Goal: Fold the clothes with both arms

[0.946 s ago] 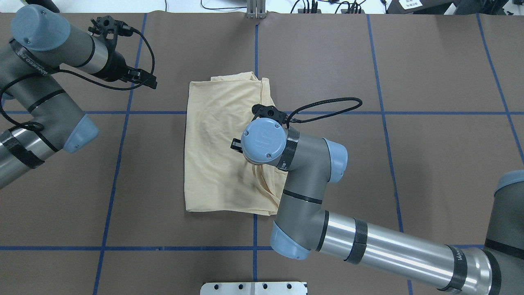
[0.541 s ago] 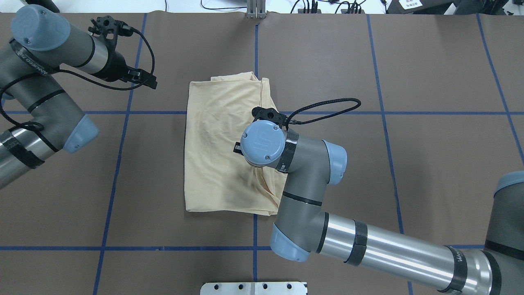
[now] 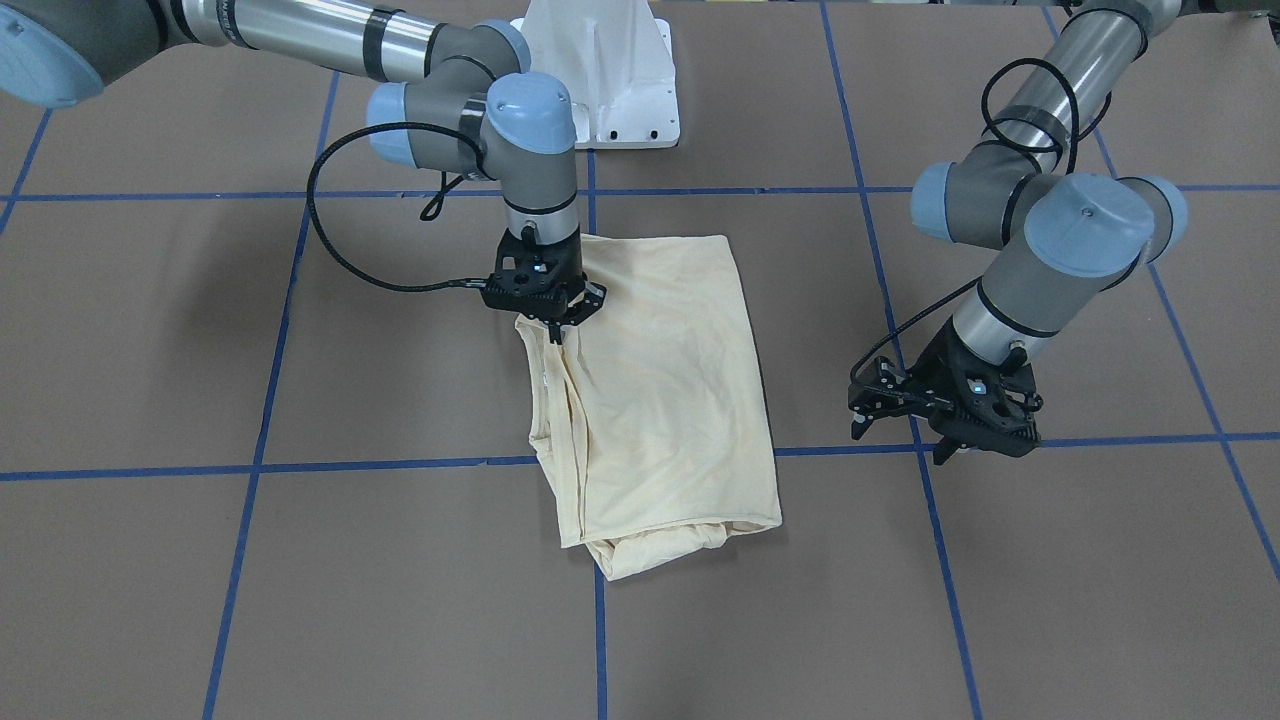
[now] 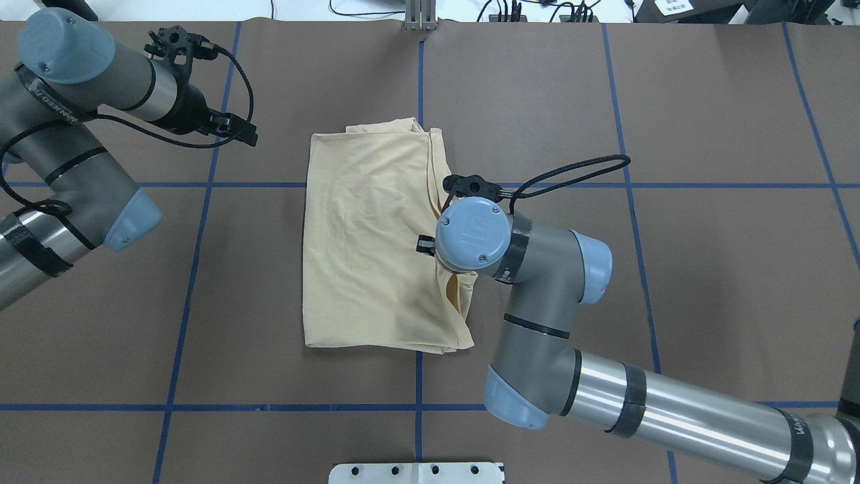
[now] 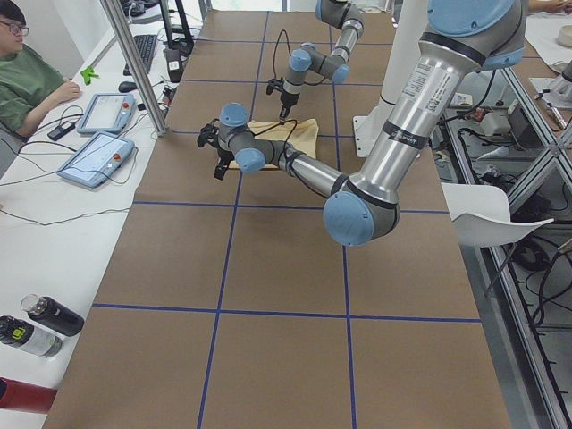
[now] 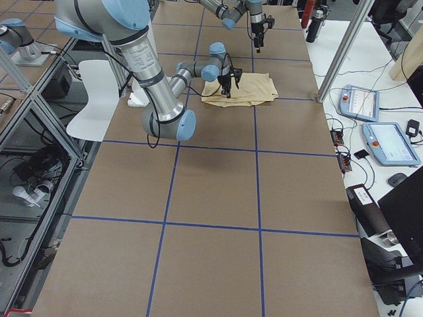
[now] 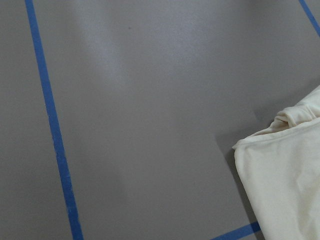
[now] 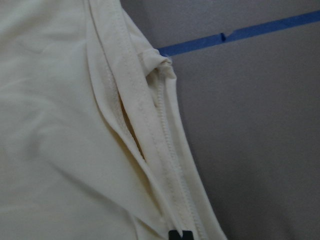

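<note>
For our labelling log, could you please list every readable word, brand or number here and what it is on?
None reads clearly.
Left-arm black band: white lettering, too blurred.
Right-arm black band: white lettering, too blurred.
T-shirt: no print or label showing.

My robotics lab.
Below my jaws, a brown table (image 4: 705,101) gridded in blue tape (image 4: 421,81); beyond them, teach pendants (image 6: 390,142), aluminium posts (image 5: 134,63), a seated person (image 5: 27,85).

The right tool (image 3: 553,335) has been shifted toward the T-shirt's (image 4: 363,255) right edge, and the fabric there has been drawn outward.
</note>
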Robot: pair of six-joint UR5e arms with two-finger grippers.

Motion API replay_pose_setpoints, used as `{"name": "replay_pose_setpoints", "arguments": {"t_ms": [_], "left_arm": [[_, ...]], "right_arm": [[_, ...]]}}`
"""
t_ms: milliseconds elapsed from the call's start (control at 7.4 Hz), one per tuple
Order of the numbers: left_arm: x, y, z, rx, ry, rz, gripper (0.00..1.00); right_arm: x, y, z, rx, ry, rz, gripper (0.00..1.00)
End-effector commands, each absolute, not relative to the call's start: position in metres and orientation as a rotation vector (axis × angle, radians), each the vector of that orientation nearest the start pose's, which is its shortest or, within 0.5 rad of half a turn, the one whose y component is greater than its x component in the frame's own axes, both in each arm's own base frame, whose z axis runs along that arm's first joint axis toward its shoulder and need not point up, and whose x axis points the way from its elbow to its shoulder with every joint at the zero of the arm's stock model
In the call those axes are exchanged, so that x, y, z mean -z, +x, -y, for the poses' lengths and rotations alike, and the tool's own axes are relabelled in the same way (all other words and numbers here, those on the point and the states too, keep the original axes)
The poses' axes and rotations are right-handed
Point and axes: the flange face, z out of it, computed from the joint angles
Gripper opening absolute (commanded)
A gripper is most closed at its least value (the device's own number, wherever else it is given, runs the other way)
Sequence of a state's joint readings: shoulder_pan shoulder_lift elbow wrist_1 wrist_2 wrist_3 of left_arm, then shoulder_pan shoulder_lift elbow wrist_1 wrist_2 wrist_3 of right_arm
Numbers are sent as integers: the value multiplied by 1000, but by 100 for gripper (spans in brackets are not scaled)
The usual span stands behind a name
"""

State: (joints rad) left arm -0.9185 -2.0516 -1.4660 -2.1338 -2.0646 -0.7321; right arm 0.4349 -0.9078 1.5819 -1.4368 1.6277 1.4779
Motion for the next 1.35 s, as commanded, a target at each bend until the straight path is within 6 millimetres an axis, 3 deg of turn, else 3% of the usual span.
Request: {"name": "replay_pose_setpoints", "arguments": {"t_ms": [0,135,406,541,811,946,1082,1217], "left_arm": [[-367,352,601,-159,414,-938,100],[-366,353,601,-159,414,-939,100],[-360,352,598,-163,422,-946,100],[-348,362,584,-136,402,-979,100],[-314,410,502,-96,298,-1094,100],[-307,420,455,-73,234,-1139,100],[-302,437,409,-45,186,-1160,100],[-303,457,374,-17,149,-1159,100]], "right_arm": [[-270,-568,421,-242,198,775,65],[-270,-567,423,-246,202,774,100],[-267,-555,436,-278,211,801,100],[-276,-551,434,-319,205,860,100],[-280,-541,429,-390,192,963,100],[-275,-530,423,-439,170,990,100],[-282,-517,413,-444,163,994,100],[-284,-512,408,-442,163,996,100]]}}
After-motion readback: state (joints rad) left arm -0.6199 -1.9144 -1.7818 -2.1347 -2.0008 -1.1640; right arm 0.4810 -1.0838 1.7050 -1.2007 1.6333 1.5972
